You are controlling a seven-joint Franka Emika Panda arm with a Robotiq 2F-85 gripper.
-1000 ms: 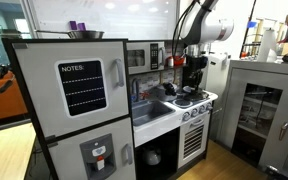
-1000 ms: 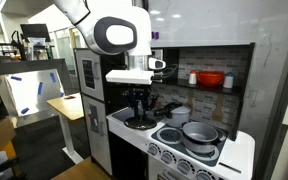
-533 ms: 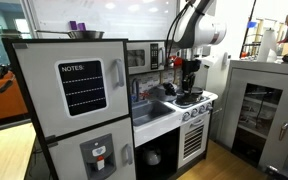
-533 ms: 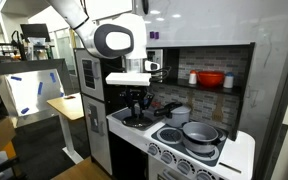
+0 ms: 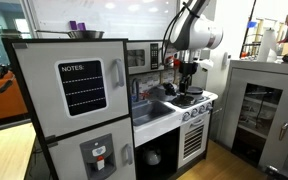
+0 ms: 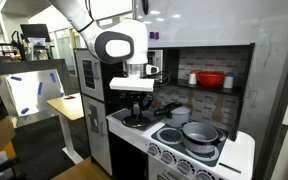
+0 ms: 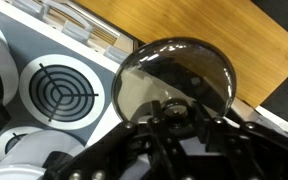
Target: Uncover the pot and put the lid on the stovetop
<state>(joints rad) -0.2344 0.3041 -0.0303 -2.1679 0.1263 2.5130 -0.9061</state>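
Hanging near the stovetop's (image 7: 96, 70) edge, your gripper (image 7: 172, 113) was closed tight around the knob of the dark lid (image 7: 174, 72).

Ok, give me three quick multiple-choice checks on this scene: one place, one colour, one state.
1. Where is the pot? A in the sink; B on the stovetop; C on top of the fridge.
2. What colour is the bowl up at the back? A red; B blue; C white.
3. What is the hand doing? A open and empty; B closed on the lid; C closed on a knob.

Answers: 1 B, the pot stands on the grey stovetop. 2 A, the bowl is plainly red. 3 B, the wrist view shows the dark round lid held in the hand.
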